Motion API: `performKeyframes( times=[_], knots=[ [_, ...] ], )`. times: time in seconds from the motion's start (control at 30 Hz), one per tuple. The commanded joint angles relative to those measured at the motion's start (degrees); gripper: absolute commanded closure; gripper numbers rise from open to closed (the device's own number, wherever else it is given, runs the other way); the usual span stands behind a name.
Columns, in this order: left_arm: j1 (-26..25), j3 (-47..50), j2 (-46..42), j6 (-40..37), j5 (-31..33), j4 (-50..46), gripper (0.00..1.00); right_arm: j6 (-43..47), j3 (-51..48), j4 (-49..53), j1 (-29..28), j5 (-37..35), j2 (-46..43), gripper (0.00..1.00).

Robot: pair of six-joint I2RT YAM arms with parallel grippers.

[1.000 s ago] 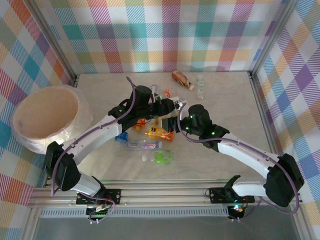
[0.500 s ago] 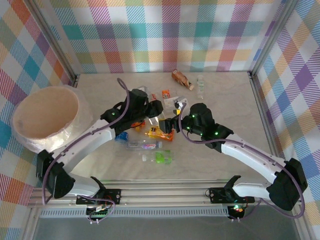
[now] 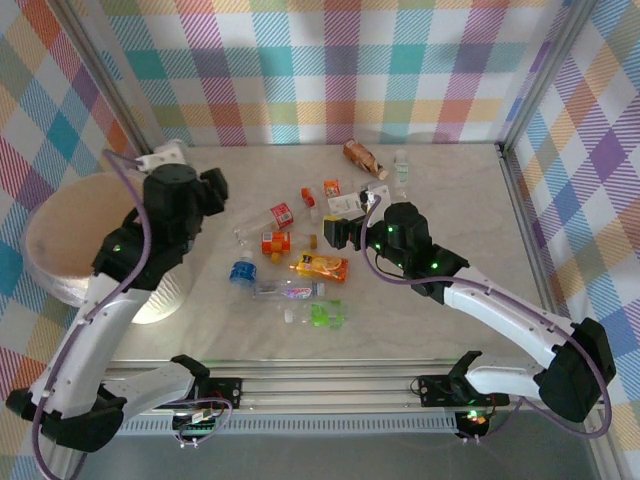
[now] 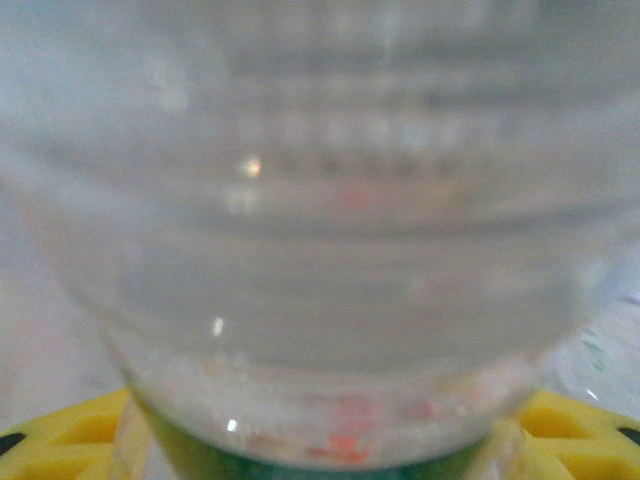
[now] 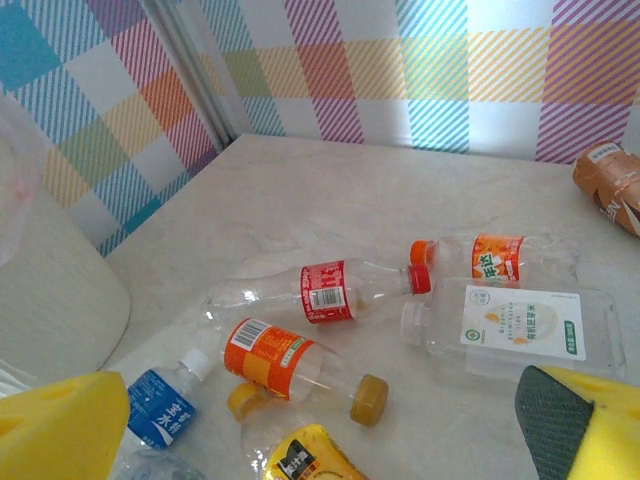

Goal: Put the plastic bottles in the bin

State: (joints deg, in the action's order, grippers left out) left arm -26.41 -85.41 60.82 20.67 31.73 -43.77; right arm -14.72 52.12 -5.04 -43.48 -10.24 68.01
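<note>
gripping clear bottle in my left gripper, axis unreadable; right gripper open; red-label bottle flat, cap rightward.

**Left gripper gone from pile to bin**

Left gripper, clamped on a clear bottle, has swung from mid-table over to the bin's right edge. Red-label bottle and orange-label bottle, covered by that arm before, now lie exposed. Right gripper went from part-closed to fingers wide apart
</note>
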Motion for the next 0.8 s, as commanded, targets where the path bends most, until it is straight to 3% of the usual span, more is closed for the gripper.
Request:
performKeyframes(
  times=[0.0, 0.3, 0.53, 0.77],
  knots=[
    [6.1, -3.9, -0.1, -7.0, 5.3, -5.6, 0.5, -0.9, 0.6, -3.3, -0.2, -1.0, 0.3, 0.0],
    [28.2, -13.9, 9.1, -8.5, -2.2, -12.8, 0.5, 0.4, -0.3, -3.1, -0.3, -1.7, -0.5, 0.0],
    [45.2, -12.8, 11.4, -6.9, -17.2, -14.4, 0.5, 1.1, -1.4, -2.5, -0.2, -3.6, -1.7, 0.0],
    [55.9, -9.9, 13.2, -8.5, -20.0, -18.6, 0.49, 2.0, -1.4, -2.7, -0.2, -4.6, -0.8, 0.0]
  ],
)
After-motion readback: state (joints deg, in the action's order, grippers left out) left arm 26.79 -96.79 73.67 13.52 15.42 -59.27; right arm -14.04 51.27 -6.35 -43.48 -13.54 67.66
